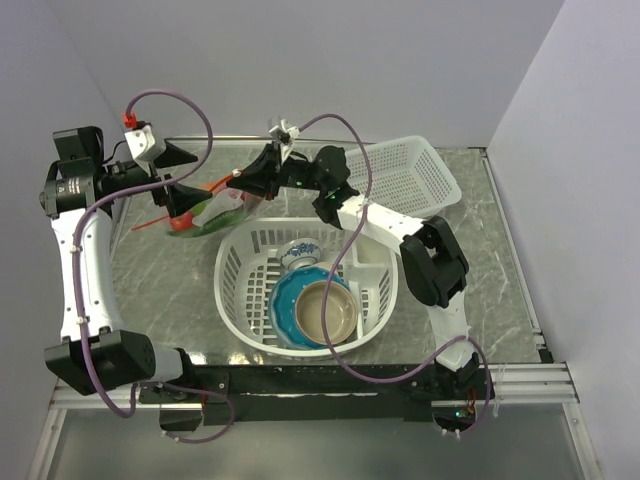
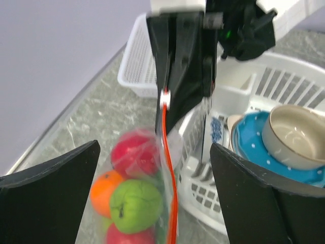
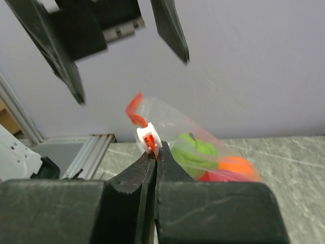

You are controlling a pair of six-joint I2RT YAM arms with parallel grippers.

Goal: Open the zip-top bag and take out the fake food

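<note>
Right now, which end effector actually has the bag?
The right end effector, shut on the bag at its red zip strip by the white slider. The left end effector stands wide open, holding nothing.

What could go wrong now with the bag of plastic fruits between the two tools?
Only the shut right tool pinches the clear zip-top plastic bag, by its red zip strip. The open left tool holds nothing, so the bag may slip. The glossy plastic fruits inside could then drop and roll.
</note>
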